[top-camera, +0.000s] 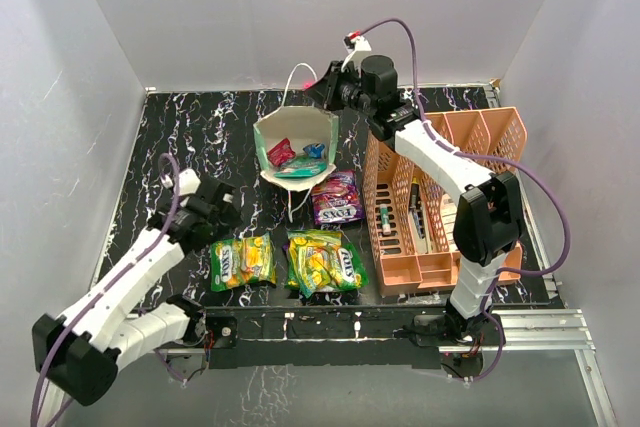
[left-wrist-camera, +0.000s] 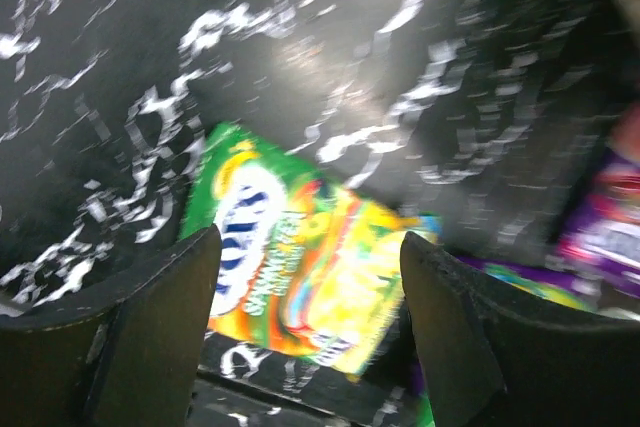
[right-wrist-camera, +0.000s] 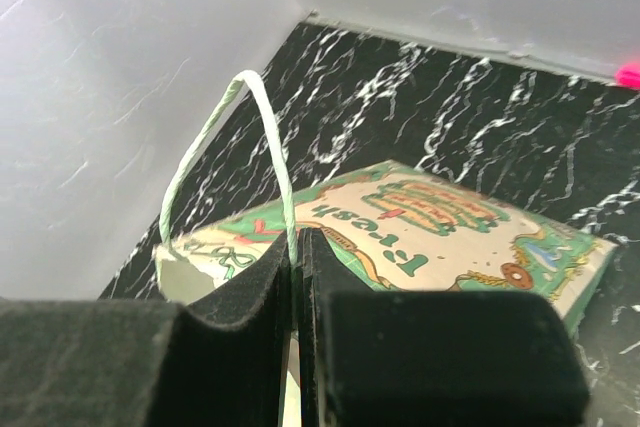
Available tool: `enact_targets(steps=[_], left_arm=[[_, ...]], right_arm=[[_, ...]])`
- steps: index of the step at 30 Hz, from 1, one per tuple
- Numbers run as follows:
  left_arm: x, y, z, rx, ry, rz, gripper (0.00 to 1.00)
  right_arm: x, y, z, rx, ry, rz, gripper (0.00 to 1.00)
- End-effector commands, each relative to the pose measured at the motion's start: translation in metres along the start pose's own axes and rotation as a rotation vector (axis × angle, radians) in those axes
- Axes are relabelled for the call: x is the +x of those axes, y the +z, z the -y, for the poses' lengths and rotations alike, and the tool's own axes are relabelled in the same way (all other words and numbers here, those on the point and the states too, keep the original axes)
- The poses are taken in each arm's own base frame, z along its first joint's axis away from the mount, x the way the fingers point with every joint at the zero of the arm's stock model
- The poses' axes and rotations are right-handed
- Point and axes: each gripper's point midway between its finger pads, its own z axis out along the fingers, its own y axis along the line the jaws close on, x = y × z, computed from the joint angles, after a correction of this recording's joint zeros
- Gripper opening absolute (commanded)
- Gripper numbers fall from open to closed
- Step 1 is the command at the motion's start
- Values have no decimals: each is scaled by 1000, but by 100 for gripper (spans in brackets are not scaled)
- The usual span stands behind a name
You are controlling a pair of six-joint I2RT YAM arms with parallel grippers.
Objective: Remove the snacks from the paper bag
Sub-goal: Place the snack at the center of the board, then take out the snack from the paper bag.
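The paper bag (top-camera: 292, 132) lies tilted at the back of the table, its mouth facing up. A red packet (top-camera: 280, 153), a blue packet (top-camera: 314, 151) and a teal packet (top-camera: 300, 170) show inside it. My right gripper (top-camera: 328, 89) is shut on the bag's cord handle (right-wrist-camera: 268, 132) at the far rim, with the printed bag side (right-wrist-camera: 450, 227) just below. Two yellow-green snacks (top-camera: 242, 260) (top-camera: 325, 261) and a purple one (top-camera: 337, 198) lie on the table. My left gripper (left-wrist-camera: 310, 317) hangs open over a yellow-green packet (left-wrist-camera: 300, 267), holding nothing.
A peach slotted organiser (top-camera: 470, 137) stands at the right, under the right arm. White walls close in the table at the back and both sides. A black rail (top-camera: 320, 325) runs along the near edge.
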Motion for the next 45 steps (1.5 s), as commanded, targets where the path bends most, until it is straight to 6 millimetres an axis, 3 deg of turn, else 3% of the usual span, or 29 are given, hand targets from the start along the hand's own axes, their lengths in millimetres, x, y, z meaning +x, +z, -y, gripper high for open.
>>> enact_targets(steps=[1, 6, 9, 17, 20, 26, 30, 35, 38, 45], left_arm=[[-56, -64, 49, 327, -25, 141, 71], [-71, -140, 123, 857, 120, 210, 73], [-66, -161, 147, 1040, 228, 233, 73], [-22, -179, 186, 1430, 526, 244, 65], [-11, -163, 189, 1439, 655, 398, 63], [-4, -111, 203, 1146, 1104, 711, 48], [-19, -83, 211, 980, 1275, 756, 37], [-25, -46, 218, 904, 1445, 698, 34], [-23, -34, 225, 907, 1536, 704, 35], [-27, -1, 239, 827, 1671, 743, 50]], right_arm=[[-6, -15, -58, -214, -97, 9, 7], [37, -31, -102, -376, -213, -72, 7], [59, -37, -114, -392, -229, -88, 7], [42, -32, -93, -254, -133, -16, 7], [31, -31, -86, -222, -94, 8, 7], [23, -31, -88, -230, -99, 18, 7], [23, -32, -89, -236, -103, 15, 7], [19, -35, -91, -240, -116, 24, 7], [18, -36, -92, -240, -120, 26, 7], [11, -40, -96, -243, -130, 39, 7]])
